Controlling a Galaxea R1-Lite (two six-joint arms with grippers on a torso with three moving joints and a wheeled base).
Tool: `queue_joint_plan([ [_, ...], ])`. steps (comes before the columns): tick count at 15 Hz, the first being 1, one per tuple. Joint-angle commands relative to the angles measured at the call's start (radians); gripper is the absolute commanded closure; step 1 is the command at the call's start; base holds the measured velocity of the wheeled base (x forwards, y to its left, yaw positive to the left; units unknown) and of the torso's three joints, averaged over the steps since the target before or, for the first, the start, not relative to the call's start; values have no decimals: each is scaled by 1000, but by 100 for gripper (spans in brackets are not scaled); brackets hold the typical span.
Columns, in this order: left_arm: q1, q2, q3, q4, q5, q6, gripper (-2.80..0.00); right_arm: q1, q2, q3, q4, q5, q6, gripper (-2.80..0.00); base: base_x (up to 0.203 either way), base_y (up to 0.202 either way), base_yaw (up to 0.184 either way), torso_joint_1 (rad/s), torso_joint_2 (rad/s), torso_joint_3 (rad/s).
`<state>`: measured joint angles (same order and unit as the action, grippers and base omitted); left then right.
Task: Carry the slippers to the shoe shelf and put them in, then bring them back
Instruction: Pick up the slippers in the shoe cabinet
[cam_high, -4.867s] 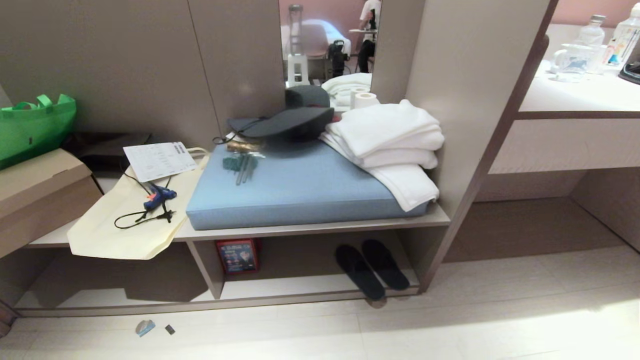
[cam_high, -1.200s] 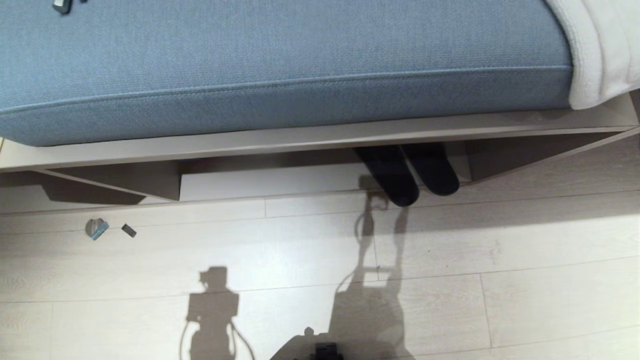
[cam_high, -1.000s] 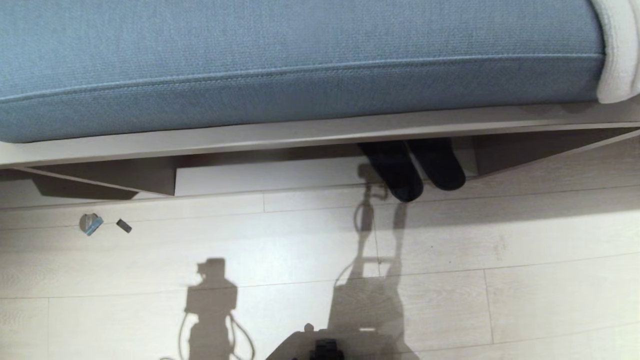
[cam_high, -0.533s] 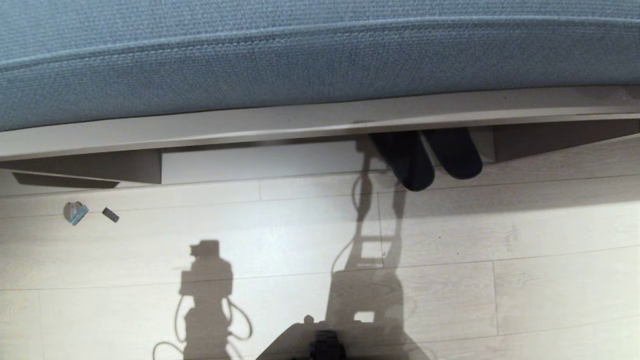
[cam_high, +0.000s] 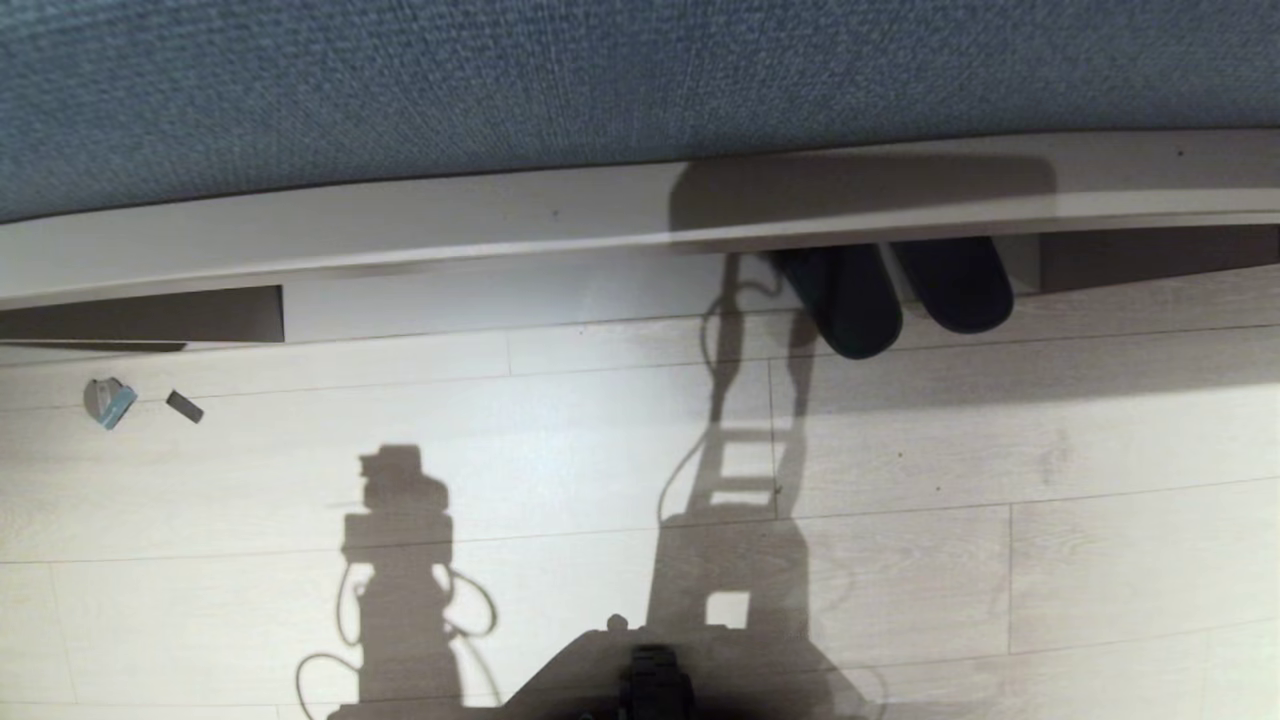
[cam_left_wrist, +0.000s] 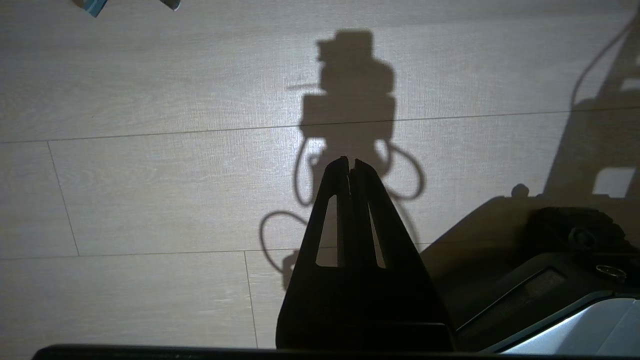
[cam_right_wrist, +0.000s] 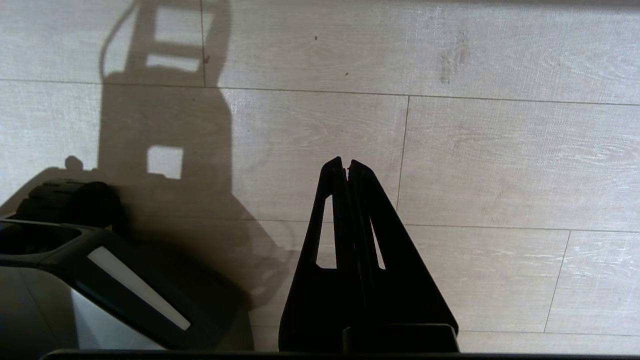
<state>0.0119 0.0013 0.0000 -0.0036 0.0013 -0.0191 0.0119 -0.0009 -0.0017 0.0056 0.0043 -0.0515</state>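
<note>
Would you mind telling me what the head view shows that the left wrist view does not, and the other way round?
Only the head view shows the slippers, their ends poking out of the shoe shelf, beneath the blue cushion. Only the left wrist view shows the left gripper, fingers shut and pointing at bare floor. Both share the pale plank floor, the robot's shadow on it and the small scraps lying on the planks.
</note>
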Motion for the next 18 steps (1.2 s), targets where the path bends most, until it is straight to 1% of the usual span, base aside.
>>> queue_joint_plan([
  [1, 0, 0, 0, 0, 0, -1, 0, 0, 1, 0, 1, 0, -1, 0, 0, 0, 0, 7, 16, -90],
  [6, 0, 0, 0, 0, 0, -1, 0, 0, 1, -5, 10, 2, -1, 0, 0, 0, 0, 0, 0, -7],
  [8, 0, 0, 0, 0, 0, -1, 0, 1, 49, -66, 24, 5, 6, 0, 0, 0, 0, 0, 0, 0],
  [10, 0, 0, 0, 0, -1, -1, 0, 3, 198, -163, 27, 14, 28, 0, 0, 0, 0, 0, 0, 0],
  [12, 0, 0, 0, 0, 0, -1, 0, 6, 396, -254, 14, 67, 36, 0, 0, 0, 0, 0, 0, 0],
  [14, 0, 0, 0, 0, 0, -1, 0, 9, 596, -316, -6, 156, 38, 0, 0, 0, 0, 0, 0, 0],
  [16, 0, 0, 0, 0, 0, -1, 0, 11, 797, -352, -50, 255, 5, 0, 0, 0, 0, 0, 0, 0],
  [18, 0, 0, 0, 0, 0, -1, 0, 22, 950, -377, -109, 312, -35, 0, 0, 0, 0, 0, 0, 0],
])
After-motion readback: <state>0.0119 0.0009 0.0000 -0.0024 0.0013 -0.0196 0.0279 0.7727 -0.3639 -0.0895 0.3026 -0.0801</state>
